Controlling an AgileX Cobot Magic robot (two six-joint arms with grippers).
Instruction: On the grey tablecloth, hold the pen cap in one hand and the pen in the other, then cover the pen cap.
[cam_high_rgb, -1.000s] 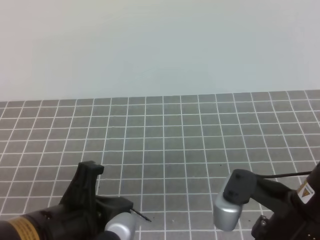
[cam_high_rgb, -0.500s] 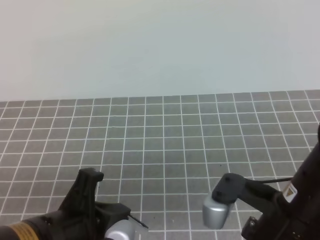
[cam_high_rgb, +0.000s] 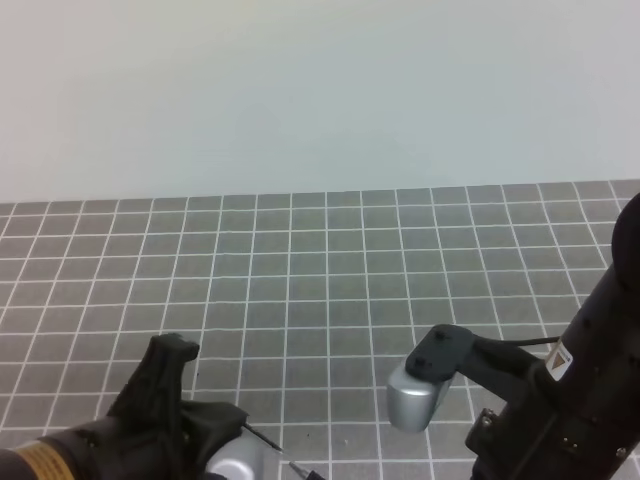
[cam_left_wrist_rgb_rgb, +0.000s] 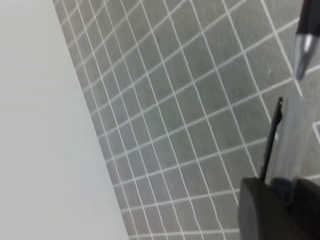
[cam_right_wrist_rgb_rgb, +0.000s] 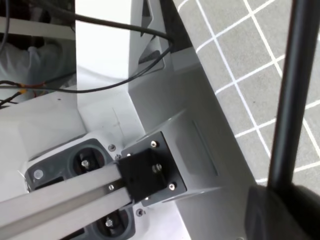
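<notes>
The grey tablecloth (cam_high_rgb: 330, 260) with its white grid covers the table. At the bottom left of the high view, my left gripper (cam_high_rgb: 238, 428) is shut on the pen cap (cam_high_rgb: 285, 458), a thin dark sliver sticking out to the right. In the left wrist view the pen cap (cam_left_wrist_rgb_rgb: 290, 145) with its black clip rises from my left gripper (cam_left_wrist_rgb_rgb: 282, 200). The pen's silvery tip (cam_left_wrist_rgb_rgb: 302, 55) points at the cap's free end; contact is unclear. In the right wrist view my right gripper (cam_right_wrist_rgb_rgb: 282, 200) is shut on the long black pen (cam_right_wrist_rgb_rgb: 292, 90).
The right arm (cam_high_rgb: 570, 400) and its silver wrist camera (cam_high_rgb: 410, 395) fill the bottom right of the high view. A pale wall stands behind the cloth. The right wrist view looks back at the robot's white base (cam_right_wrist_rgb_rgb: 165, 100) with cables.
The left arm has barely moved in the high view. The right arm's wrist camera has shifted left, toward the left gripper. Neither grip has changed.
</notes>
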